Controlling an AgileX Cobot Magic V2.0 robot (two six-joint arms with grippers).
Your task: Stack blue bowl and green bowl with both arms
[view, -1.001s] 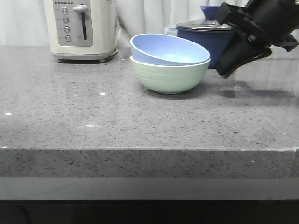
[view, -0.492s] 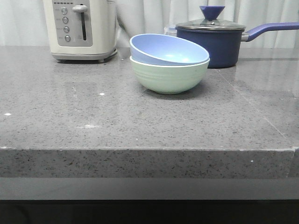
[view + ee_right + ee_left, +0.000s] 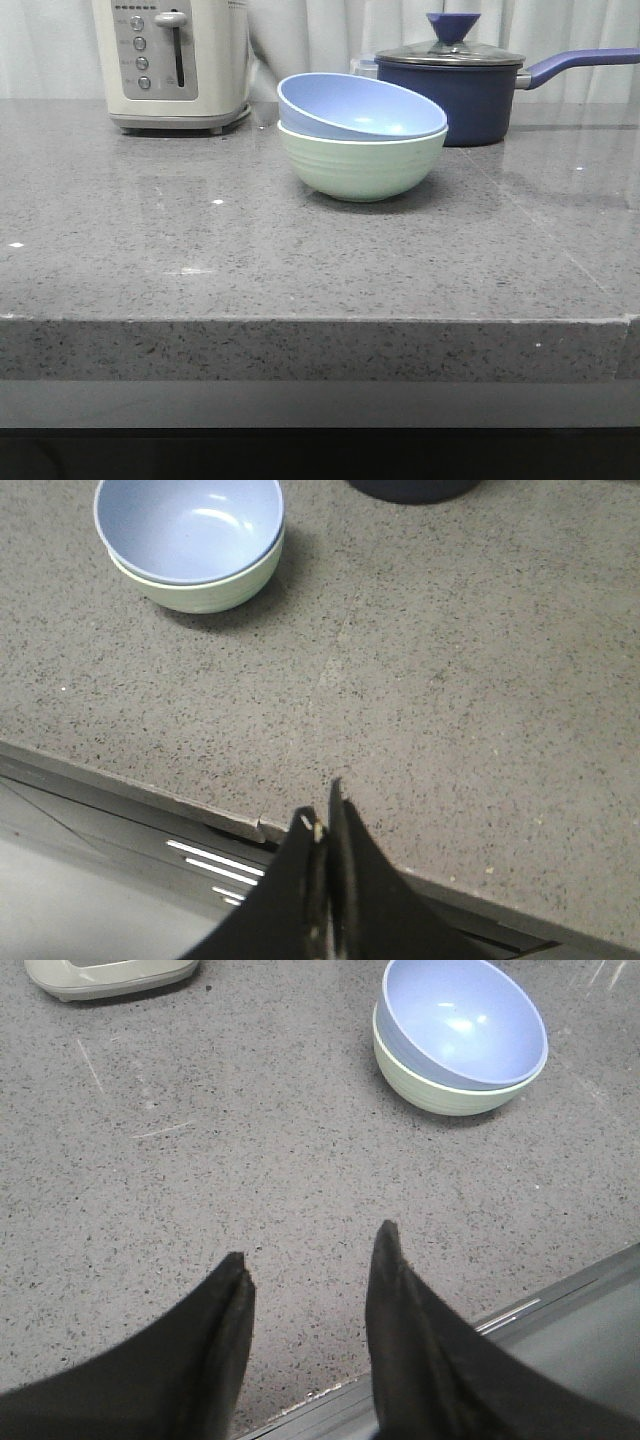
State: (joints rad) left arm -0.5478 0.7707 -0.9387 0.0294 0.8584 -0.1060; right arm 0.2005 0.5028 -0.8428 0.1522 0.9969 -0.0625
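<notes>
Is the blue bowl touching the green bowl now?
Touching. The front view shows the blue bowl resting tilted inside the green bowl, its side lying on the green rim with no gap visible between them.

Blue bowl sits tilted inside green bowl — its underside and the green bowl's interior are hidden in all three views. Toaster cut off by the top edge in the front view, only a corner showing in the left wrist view; saucepan has its left flank hidden behind the bowls, handle running off the right edge, and only a dark sliver of it shows in the right wrist view. Both arms out of the front view — left gripper and right gripper show fingertips only, bodies cut off.
</notes>
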